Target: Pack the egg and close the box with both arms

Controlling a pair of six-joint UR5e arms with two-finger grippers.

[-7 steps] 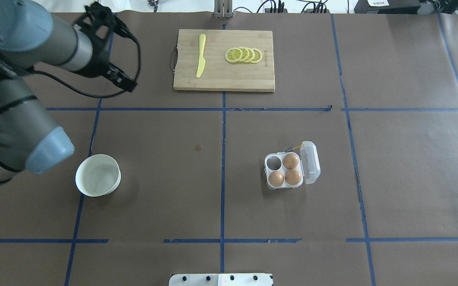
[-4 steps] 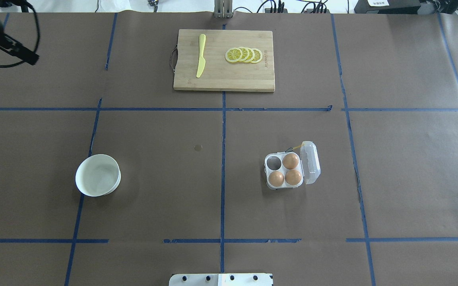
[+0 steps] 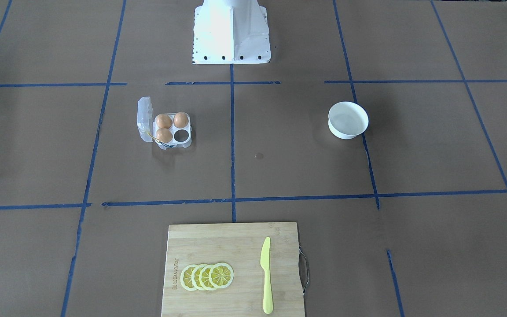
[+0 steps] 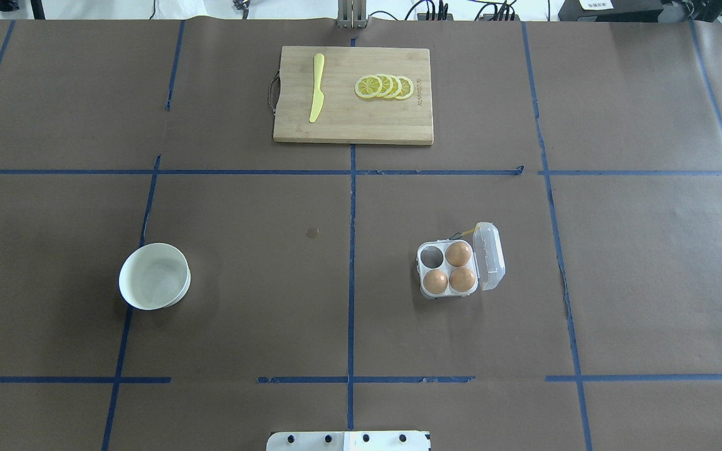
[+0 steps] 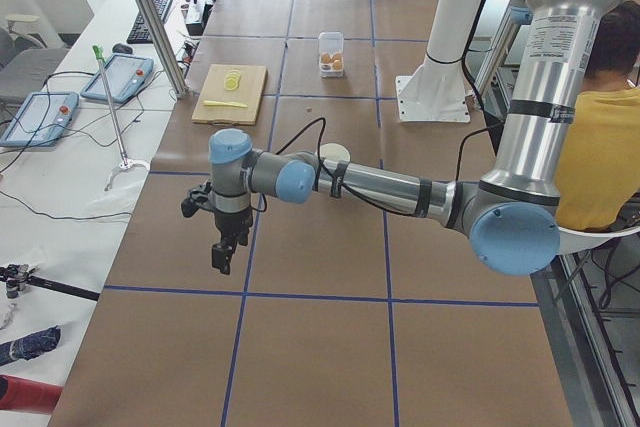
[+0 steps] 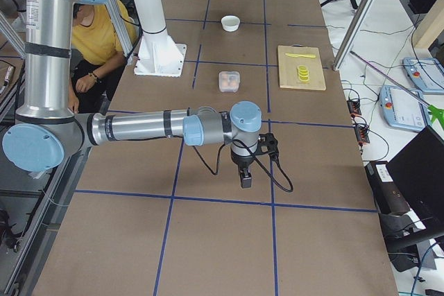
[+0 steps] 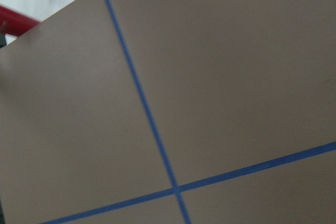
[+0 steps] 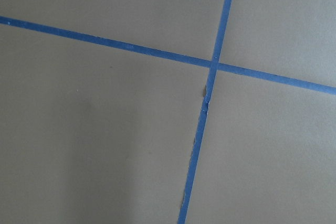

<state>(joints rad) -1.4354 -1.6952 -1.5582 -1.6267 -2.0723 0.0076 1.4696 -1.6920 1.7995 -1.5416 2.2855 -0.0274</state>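
The clear box (image 4: 420, 268) stands right of the table's middle, its lid (image 4: 490, 255) hinged open to the right. Three tan eggs (image 4: 458, 254) fill three of its cells; the far-left cell is empty. The same box (image 3: 187, 140) shows in the front-facing view. Neither gripper appears in the overhead view. My left gripper (image 5: 222, 252) hangs over bare table far to the left, seen only from the side. My right gripper (image 6: 245, 178) hangs over bare table far to the right. The left one is open; I cannot tell whether the right one is open or shut. Both wrist views show only brown table and blue tape.
A white bowl (image 4: 154, 276) sits at the left, with nothing in it. A wooden cutting board (image 4: 353, 128) at the back carries a yellow knife (image 4: 316, 88) and lemon slices (image 4: 385, 86). A person in yellow (image 5: 598, 147) sits behind the robot's base.
My left arm has swung away to the left and left the overhead view. The box, eggs and bowl have not moved.
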